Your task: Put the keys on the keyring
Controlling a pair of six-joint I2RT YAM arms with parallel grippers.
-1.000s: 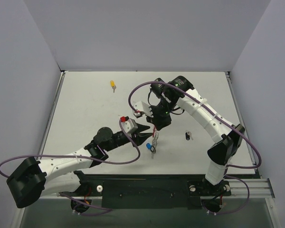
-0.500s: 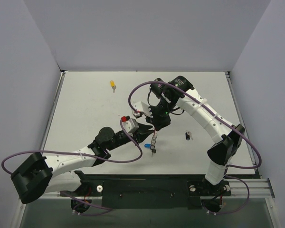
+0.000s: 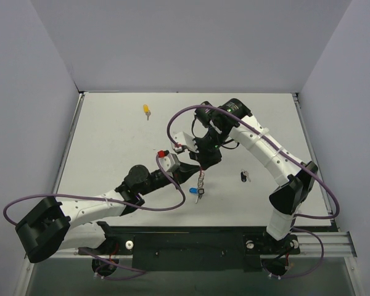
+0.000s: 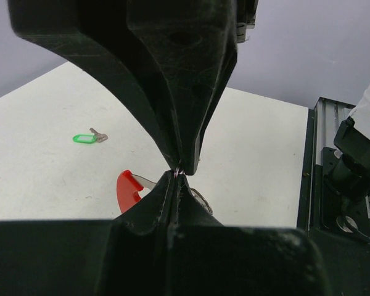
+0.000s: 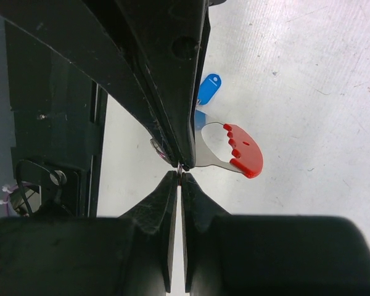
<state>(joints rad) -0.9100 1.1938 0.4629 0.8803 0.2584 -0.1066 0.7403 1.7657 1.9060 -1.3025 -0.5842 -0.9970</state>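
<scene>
The left arm's fingers (image 4: 172, 80) are closed tip to tip, pinching a thin strand of the small silvery wire keyring (image 3: 200, 180). The right arm's fingers (image 5: 166, 74) are also closed on that wire, so both arms meet at one spot above the middle of the white counter (image 3: 111, 154). In the overhead view the keyring hangs just below the two sets of fingertips. Its red plastic tag (image 5: 243, 154), fixed to a silvery plate with a toothed edge, juts out to one side of the right arm's fingers, and from the left wrist it shows as a red curved piece below the pinch.

A small key with a blue plastic head (image 3: 193, 192) sits at the lower end of the keyring. Whether it is threaded on the wire cannot be told.

The key with the yellow plastic head (image 3: 147, 110) lies at the far left of the counter, well apart from the arms. The black-headed key (image 3: 243, 177) lies to the right of the keyring, near the right arm. The green-headed key (image 4: 83, 138) lies flat on the counter, seen from the left wrist.
</scene>
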